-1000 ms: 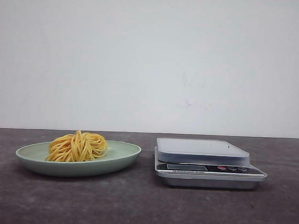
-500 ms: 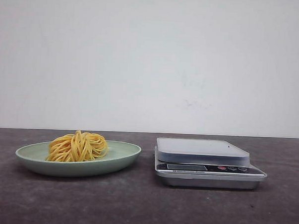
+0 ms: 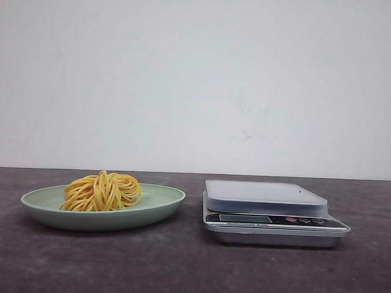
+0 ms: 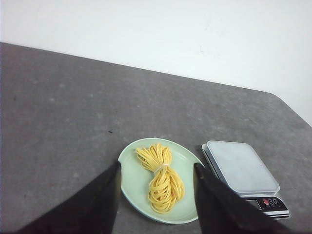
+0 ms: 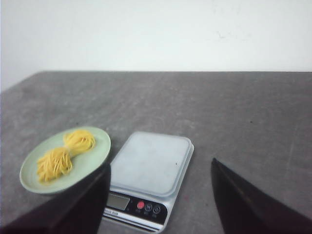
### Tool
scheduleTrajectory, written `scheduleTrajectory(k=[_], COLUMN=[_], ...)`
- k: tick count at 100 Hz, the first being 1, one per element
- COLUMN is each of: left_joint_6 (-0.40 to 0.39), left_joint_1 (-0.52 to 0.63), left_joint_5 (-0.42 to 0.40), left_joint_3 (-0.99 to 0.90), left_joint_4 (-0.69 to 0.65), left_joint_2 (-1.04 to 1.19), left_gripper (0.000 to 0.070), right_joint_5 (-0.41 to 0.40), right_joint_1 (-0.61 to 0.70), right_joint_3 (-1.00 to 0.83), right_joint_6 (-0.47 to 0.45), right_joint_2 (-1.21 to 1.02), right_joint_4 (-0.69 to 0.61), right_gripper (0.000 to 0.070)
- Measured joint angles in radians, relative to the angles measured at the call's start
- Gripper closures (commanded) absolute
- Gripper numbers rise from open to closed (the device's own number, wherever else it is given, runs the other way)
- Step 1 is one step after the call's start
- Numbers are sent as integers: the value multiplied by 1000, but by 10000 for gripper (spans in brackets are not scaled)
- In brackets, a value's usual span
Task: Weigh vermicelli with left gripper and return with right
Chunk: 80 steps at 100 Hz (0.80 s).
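Observation:
A bundle of yellow vermicelli lies on a pale green plate at the left of the dark table. To its right stands a silver kitchen scale with a bare platform. My left gripper hangs open high above the plate, its two black fingers framing the vermicelli in the left wrist view. My right gripper is open high above the scale. Neither gripper appears in the front view.
The table is dark grey stone-like, with a white wall behind it. In the left wrist view the table edge cuts a corner at the far right.

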<state>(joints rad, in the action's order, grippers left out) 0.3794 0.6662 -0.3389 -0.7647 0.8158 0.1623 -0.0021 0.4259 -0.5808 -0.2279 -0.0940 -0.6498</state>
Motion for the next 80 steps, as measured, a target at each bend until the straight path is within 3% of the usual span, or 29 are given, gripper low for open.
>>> scheduleTrajectory(k=[1,4,80], left_joint_6=[-2,-5,-20], left_joint_1=[0,0,0], left_joint_5=[0,0,0], left_joint_3=[0,0,0], left_joint_4=[0,-2,-35], left_joint_2=[0,0,0], left_gripper=[571,691,689], right_joint_5=[0,0,1], right_joint_1=[0,0,0], right_joint_3=[0,1,1], right_joint_6=[-3,-10,-35], right_joint_2=[0,0,0], right_joint_4=[0,3,26], right_gripper=[543,700,694])
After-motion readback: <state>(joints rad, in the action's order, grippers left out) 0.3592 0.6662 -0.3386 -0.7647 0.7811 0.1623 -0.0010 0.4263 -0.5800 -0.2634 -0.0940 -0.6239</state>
